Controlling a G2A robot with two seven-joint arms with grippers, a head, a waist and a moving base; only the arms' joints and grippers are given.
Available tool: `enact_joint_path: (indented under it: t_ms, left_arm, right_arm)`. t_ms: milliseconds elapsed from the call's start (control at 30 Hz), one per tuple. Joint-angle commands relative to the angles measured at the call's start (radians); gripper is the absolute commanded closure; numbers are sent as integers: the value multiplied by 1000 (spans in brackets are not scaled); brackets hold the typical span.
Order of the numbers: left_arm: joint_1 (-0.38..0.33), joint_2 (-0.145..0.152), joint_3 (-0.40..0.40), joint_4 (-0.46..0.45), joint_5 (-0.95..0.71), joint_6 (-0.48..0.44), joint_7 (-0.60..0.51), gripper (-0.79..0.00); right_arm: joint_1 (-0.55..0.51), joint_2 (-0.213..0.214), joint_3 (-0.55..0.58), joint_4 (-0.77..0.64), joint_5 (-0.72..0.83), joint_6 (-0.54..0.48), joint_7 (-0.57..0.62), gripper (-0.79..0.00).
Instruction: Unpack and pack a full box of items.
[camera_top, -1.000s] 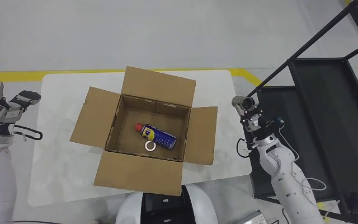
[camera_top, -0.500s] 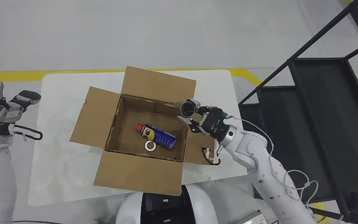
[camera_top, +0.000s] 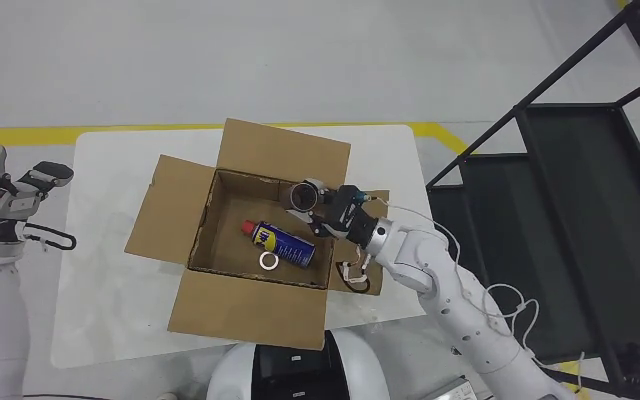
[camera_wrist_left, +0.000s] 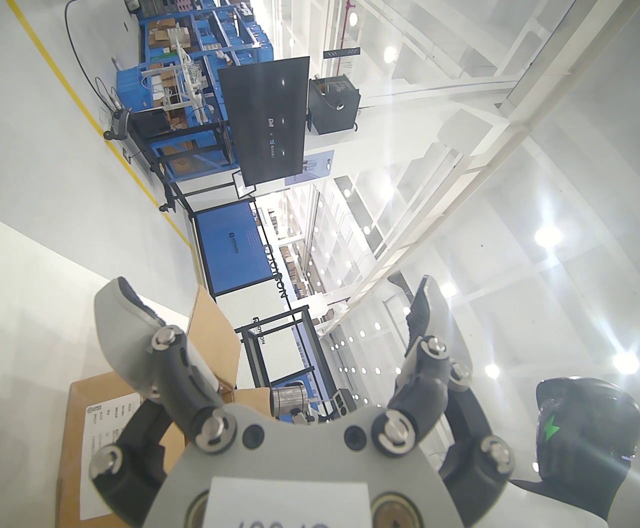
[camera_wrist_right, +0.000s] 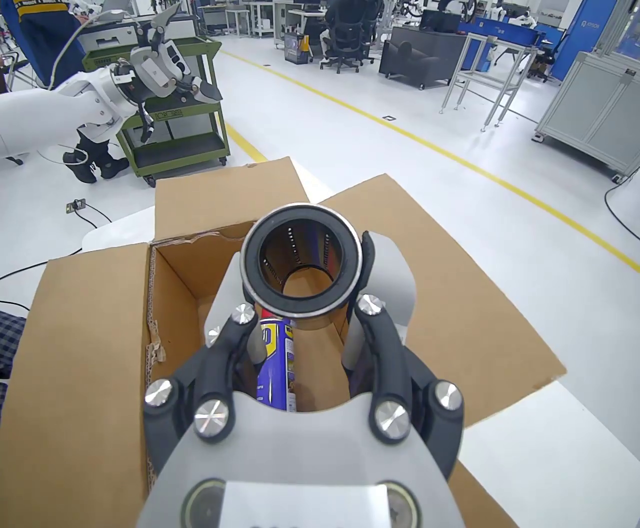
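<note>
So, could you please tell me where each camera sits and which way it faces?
Top view: above the arms, looking down on the table and open cardboard box; shows the right hand over the box, the left hand beside the table.
Left wrist view: on the left wrist, facing up at the hall ceiling; shows the open left hand.
Right wrist view: on the right wrist, facing into the box; shows the right hand shut on a linear bearing.
Shared: top and right wrist views both show the spray can in the box.

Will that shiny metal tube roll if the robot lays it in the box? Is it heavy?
Probably heavy for its size: the metal tube looks thick-walled steel. Being round, it would likely roll on the box floor until it bumps the spray can or a wall.
</note>
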Motion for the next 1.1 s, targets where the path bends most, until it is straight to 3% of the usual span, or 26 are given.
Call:
enact_joint_path:
  t_ms: [0, 167, 300, 433, 633, 900, 1067]
  left_arm:
    - [0, 0, 0, 0, 0, 0, 0, -785]
    - [0, 0, 0, 0, 0, 0, 0, -785]
    - [0, 0, 0, 0, 0, 0, 0, -785]
    - [0, 0, 0, 0, 0, 0, 0, -785]
    - [0, 0, 0, 0, 0, 0, 0, -785]
    - [0, 0, 0, 0, 0, 0, 0, -785]
    - [0, 0, 0, 0, 0, 0, 0, -785]
  right_arm:
    - [0, 0, 0, 0, 0, 0, 0, 0]
    - [2, -1, -9, -3, 4, -10, 2, 0]
    - [117, -19, -91, 53, 30, -55, 77, 0]
    - [291, -60, -226, 199, 63, -52, 156, 0]
    - [471, -140, -422, 469, 108, -51, 145, 0]
    - [574, -227, -560, 761, 96, -44, 55, 0]
    - [621, -268, -606, 881, 60, -18, 69, 0]
